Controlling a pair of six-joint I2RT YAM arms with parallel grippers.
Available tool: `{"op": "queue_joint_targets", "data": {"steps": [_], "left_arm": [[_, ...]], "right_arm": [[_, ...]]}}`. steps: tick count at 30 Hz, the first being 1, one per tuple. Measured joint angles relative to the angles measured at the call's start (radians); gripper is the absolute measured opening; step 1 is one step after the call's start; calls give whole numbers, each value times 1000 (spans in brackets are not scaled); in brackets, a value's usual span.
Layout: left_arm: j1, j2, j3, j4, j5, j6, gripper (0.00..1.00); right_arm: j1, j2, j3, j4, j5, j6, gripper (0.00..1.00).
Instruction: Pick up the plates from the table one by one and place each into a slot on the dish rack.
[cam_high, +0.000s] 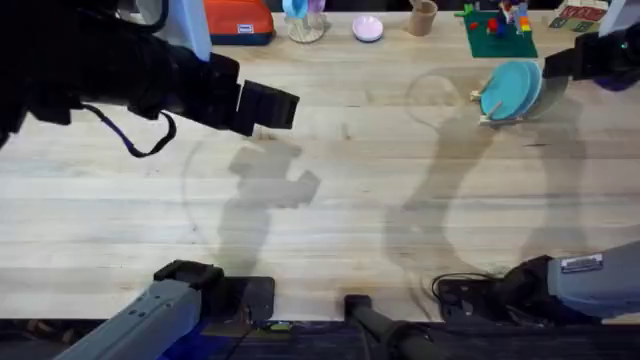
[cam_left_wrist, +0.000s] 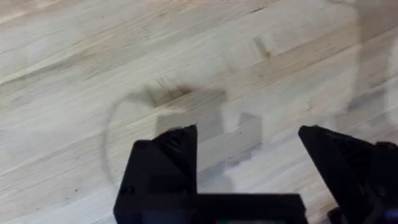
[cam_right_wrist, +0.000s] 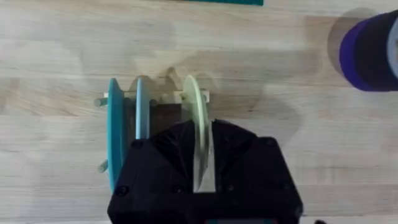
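Item: pale yellow-green plate (cam_right_wrist: 194, 118), on edge, pinched at its rim between the jaws of the right gripper (cam_right_wrist: 200, 163). Disc in line with the jaws' cleft; plane parallel to the neighbouring plates.

Location: dish rack (cam_high: 497, 116), far right of the tabletop (cam_high: 330, 210), near the green baseplate (cam_high: 500, 38). Set down among the rack's pegs, outermost place, beside two teal-blue plates (cam_right_wrist: 127, 127) already standing in adjoining slots. Teal pair close together; yellow-green plate a slot-width apart from them.

Right gripper: directly over the rack, closed on the plate's edge. Judged: release and a straight retreat along the plate's plane, away from the teal pair.

Left gripper (cam_left_wrist: 249, 155): jaws spread wide, nothing between them, over bare tabletop, well apart from the rack. Right arm by far the nearer.
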Motion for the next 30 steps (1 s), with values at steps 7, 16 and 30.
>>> {"op": "queue_joint_targets", "data": {"steps": [7,16,30], "left_arm": [[0,0,0,0,0,0,993],[0,0,0,0,0,0,993],[0,0,0,0,0,0,994]], "right_arm": [[0,-72,0,2,0,0,192],[0,-219,0,-4,0,0,201],[0,-610,0,-209,-10,63,285]]}}
